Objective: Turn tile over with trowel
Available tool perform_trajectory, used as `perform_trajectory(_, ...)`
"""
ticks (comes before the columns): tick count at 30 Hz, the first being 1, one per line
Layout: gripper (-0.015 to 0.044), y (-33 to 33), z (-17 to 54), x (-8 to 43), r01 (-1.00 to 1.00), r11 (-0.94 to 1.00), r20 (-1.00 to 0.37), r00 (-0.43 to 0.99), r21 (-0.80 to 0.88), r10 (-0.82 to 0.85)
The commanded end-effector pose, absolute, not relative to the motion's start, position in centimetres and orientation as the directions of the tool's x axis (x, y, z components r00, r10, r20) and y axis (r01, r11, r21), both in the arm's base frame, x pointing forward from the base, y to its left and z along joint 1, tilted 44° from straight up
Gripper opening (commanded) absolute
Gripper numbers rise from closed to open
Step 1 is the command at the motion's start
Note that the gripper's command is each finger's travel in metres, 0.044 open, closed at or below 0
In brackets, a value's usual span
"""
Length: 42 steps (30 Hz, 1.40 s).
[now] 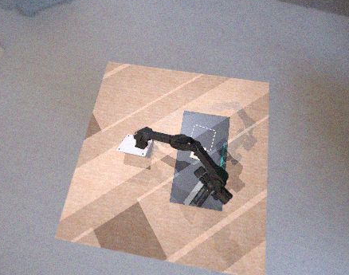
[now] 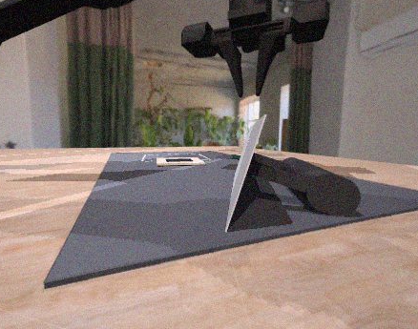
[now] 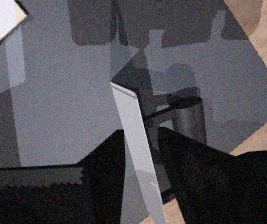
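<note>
Gripper: (image 1: 211, 186) (image 2: 249, 95) (image 3: 142, 130) fingers slightly apart, a narrow gap between the tips; nothing gripped.
Finger position: tips above the upper edge of the trowel blade (image 1: 194, 194) (image 2: 242, 180) (image 3: 130, 117), apart from it in the exterior view; in the wrist view the blade lines up with the finger gap.
Trowel: blade steeply tilted, lower edge at the mat (image 1: 205, 119) (image 2: 147, 216) (image 3: 53, 100); thick dark handle (image 2: 334, 190) (image 3: 189, 122) to one side, low over the mat.
Tile: (image 1: 194, 155) (image 2: 195, 161) (image 3: 10, 25) on the mat, at the near side of the dashed outline (image 1: 204, 126) (image 2: 168, 154) in the exterior view; dark marking faces up.
Teal strip: (image 1: 223, 157) (image 2: 234, 156) along one long edge of the mat.
Clearance: open space separates fingertips from blade; mat surface lies between trowel and tile.
</note>
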<state>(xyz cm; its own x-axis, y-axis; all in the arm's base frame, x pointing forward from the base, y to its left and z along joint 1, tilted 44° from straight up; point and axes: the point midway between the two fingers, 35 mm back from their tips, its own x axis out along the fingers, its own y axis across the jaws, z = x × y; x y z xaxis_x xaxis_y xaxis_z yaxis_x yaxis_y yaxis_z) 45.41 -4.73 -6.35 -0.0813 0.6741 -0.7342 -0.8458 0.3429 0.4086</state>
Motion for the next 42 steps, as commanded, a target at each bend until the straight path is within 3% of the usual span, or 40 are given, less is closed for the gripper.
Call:
perform_trajectory(1, 0.0100, -4.8, -6.7, 45.5, -0.887, 0.282, -0.735, -0.090, 0.366, 0.672)
perform_trajectory(42, 0.0100, -1.9, -9.7, 45.2, -0.922, 0.217, -0.728, -0.093, 0.319, 0.679)
